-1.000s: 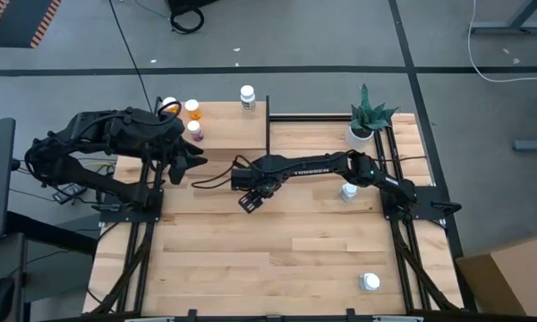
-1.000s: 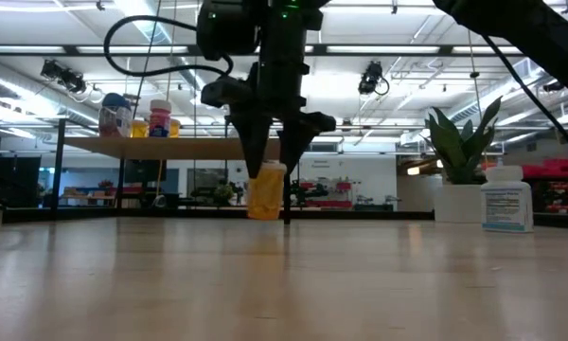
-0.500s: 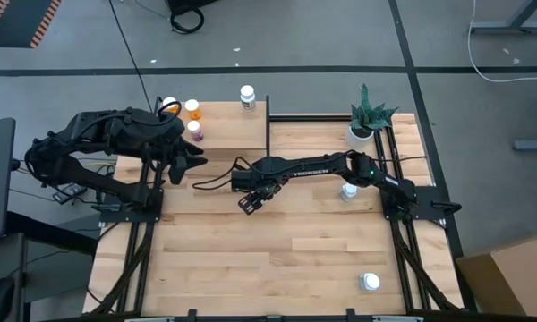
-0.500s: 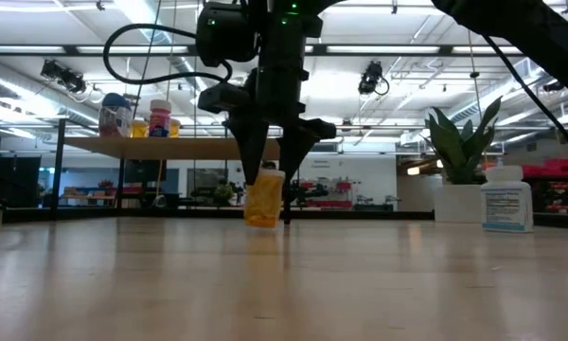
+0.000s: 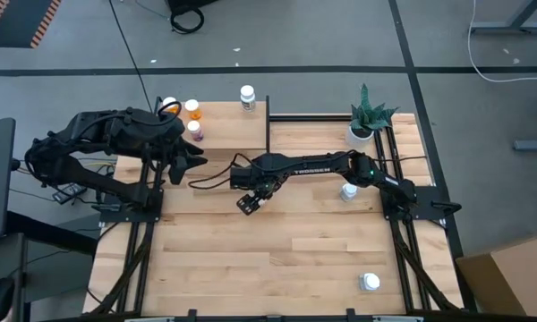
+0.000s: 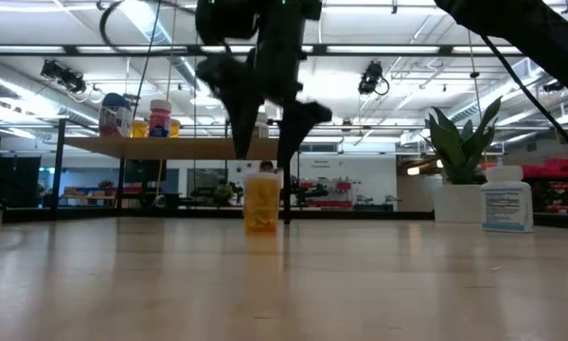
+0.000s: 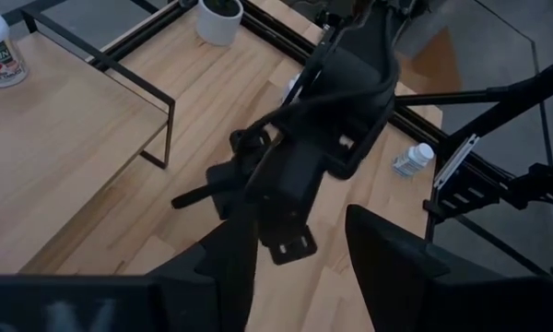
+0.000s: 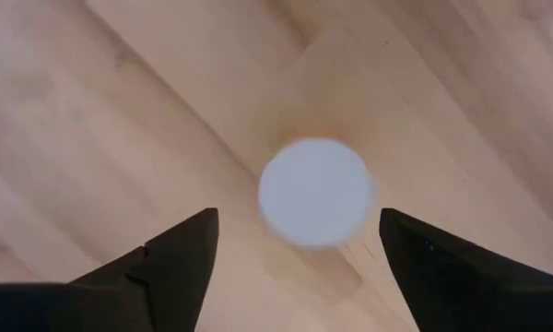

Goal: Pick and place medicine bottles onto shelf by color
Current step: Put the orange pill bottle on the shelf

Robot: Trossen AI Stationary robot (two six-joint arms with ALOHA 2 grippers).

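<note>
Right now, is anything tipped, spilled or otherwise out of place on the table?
Nothing stands out. The orange bottle stands upright on the table, free beneath the open right gripper. The bottles on the shelf and the others on the table look upright too.

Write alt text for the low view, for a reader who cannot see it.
An orange medicine bottle stands upright on the wooden table, with the right gripper just above it, fingers open and clear of it. Behind, the shelf carries several bottles; a potted plant and a white bottle stand at right.
</note>
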